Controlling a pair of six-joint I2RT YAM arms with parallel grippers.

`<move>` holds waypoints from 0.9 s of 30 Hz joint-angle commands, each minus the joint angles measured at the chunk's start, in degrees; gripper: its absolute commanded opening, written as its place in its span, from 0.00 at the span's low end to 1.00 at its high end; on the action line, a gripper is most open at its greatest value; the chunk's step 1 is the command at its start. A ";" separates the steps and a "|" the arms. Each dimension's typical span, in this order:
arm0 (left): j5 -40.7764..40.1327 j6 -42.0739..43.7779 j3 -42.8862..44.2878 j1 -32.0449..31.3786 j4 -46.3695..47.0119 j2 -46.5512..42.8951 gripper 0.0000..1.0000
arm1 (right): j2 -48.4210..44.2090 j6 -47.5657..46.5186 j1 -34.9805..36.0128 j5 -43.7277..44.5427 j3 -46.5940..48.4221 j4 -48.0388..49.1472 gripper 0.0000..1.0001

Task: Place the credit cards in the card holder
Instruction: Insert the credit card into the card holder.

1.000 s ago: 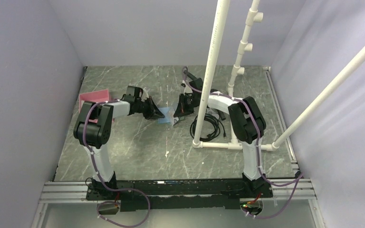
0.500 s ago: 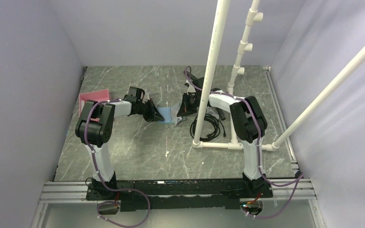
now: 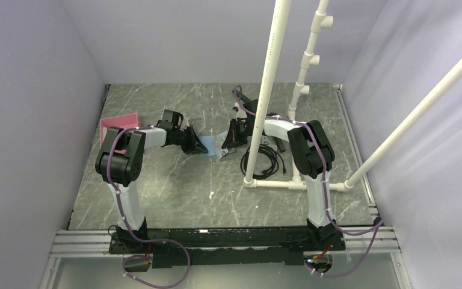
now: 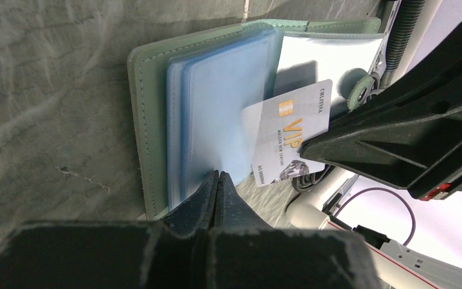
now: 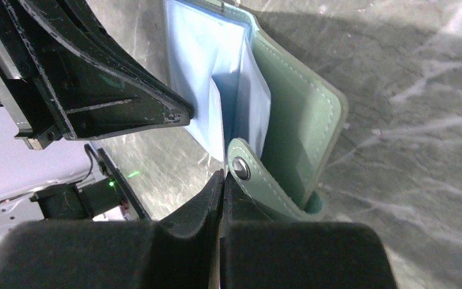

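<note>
On tabletop (image 4: 48, 90), card holder (image 4: 147, 120) open; left gripper (image 4: 217, 176) jaws clenched on blue sleeve (image 4: 216, 108), right gripper (image 5: 222, 176) jaws pinching VIP card (image 4: 289, 129).

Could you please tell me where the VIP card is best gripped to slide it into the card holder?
Pinch the VIP card by its bare outer end, across its flat faces, coming from the side of the card holder where the closure tab sits. Its other end is already tucked in a blue sleeve, and it is too thin to hold by its edges.
</note>
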 commanded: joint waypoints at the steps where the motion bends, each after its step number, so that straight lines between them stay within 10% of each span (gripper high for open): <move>1: -6.08 2.74 -0.28 0.01 -3.27 1.12 0.00 | 1.99 1.23 -0.33 -3.07 2.30 4.27 0.00; 27: -4.17 1.22 -0.16 0.00 -2.25 -1.86 0.07 | 3.01 9.58 -0.60 -2.32 -5.87 24.96 0.00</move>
